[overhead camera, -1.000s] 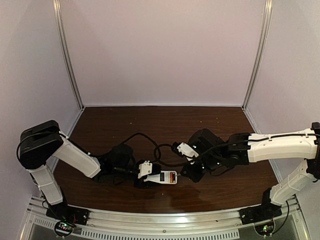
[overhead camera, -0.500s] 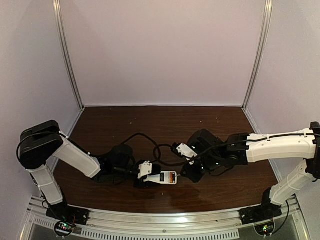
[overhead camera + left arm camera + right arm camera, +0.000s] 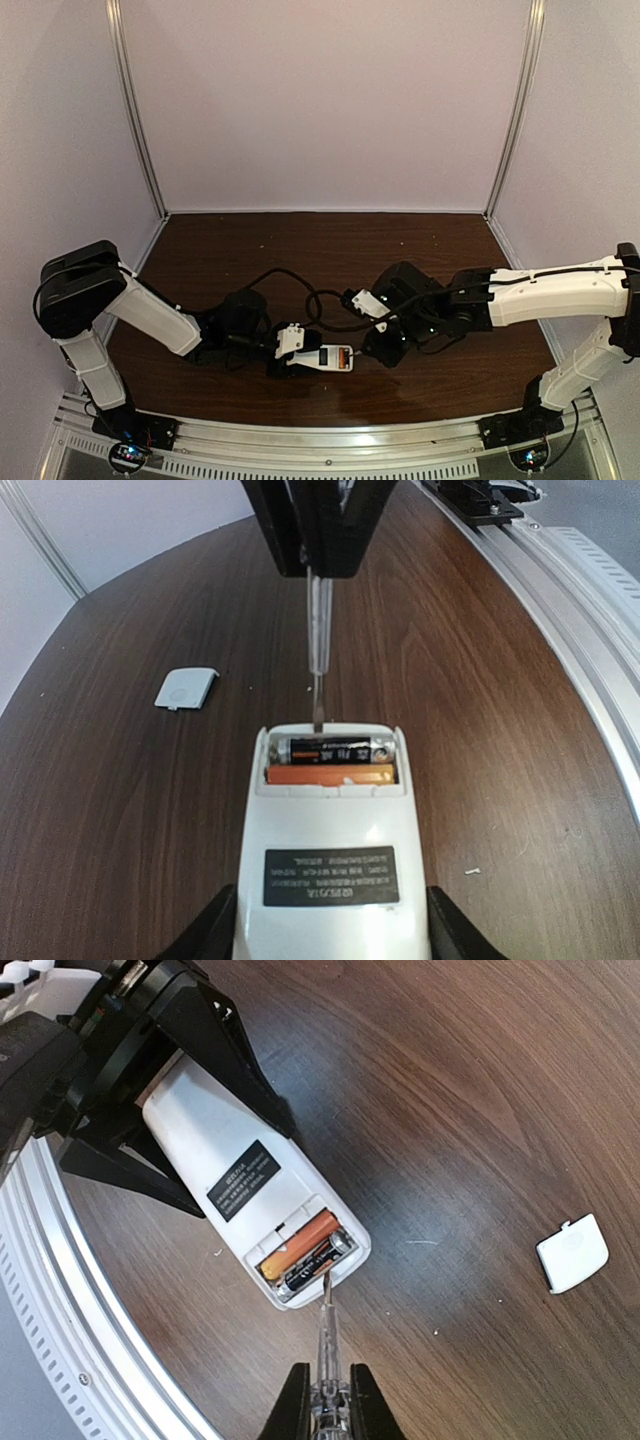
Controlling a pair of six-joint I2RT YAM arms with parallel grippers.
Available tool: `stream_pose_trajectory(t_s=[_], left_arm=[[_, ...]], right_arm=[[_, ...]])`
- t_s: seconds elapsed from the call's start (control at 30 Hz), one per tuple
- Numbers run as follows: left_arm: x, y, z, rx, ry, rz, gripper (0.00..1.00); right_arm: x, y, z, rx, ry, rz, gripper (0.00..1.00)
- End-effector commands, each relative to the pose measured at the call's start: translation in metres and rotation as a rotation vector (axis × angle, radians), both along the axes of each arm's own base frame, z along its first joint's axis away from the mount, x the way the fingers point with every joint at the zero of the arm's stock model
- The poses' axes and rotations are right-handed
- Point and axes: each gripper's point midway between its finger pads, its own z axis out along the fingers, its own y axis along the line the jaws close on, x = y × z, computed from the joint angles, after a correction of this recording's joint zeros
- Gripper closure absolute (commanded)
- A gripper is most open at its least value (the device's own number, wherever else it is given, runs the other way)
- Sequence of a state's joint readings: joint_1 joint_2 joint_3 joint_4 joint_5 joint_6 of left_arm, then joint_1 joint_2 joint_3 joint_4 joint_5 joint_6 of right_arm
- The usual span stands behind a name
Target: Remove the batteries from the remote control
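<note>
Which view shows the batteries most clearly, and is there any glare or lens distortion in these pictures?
Left wrist view: sharpest on the batteries in the remote control, though the lens bows the rail. Right wrist view: also crisp, screwdriver tip at the compartment, rail curved likewise. Top external view: dim and soft, remote control tiny, a faint sheen on the table near its front edge.

**Back of the remote control** (image 3: pixel 330 820), seated in the left end effector (image 3: pixel 330 935). A black rectangular label (image 3: pixel 331 876) just ahead of the fingertips carries several lines of small white print, too fine to read. Farther from that end effector, the dark battery (image 3: pixel 335 749) in the open compartment bears pale characters along its side, equally illegible. No brand, number or sign can be made out.
</note>
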State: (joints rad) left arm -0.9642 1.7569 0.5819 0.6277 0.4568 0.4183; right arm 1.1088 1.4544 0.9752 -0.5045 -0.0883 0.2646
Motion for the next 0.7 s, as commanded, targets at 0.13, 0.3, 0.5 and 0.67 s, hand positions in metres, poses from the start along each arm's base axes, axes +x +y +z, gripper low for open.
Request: stream_pose_trajectory(t_s=[0.13,0.3,0.5,0.67], left_arm=[[-0.002,-0.007,0.017,-0.058,-0.025,-0.031,1.00],[-0.004,-0.007,0.017,-0.059,-0.022,-0.037,1.00],[-0.004,-0.007,0.017,-0.054,-0.018,-0.040,1.00],[-0.005,-0.007,0.016,-0.048,-0.013,-0.046,1.00]], right_arm=[[-0.002,0.003,-0.007,-0.039,0.000,0.026,1.00],[-0.004,0.007,-0.008,-0.040,0.006,0.040,1.00],[-0.008,0.007,-0.015,-0.097,0.014,0.061,1.00],[-0.011,0.009,-0.016,-0.140,0.017,0.088,1.00]])
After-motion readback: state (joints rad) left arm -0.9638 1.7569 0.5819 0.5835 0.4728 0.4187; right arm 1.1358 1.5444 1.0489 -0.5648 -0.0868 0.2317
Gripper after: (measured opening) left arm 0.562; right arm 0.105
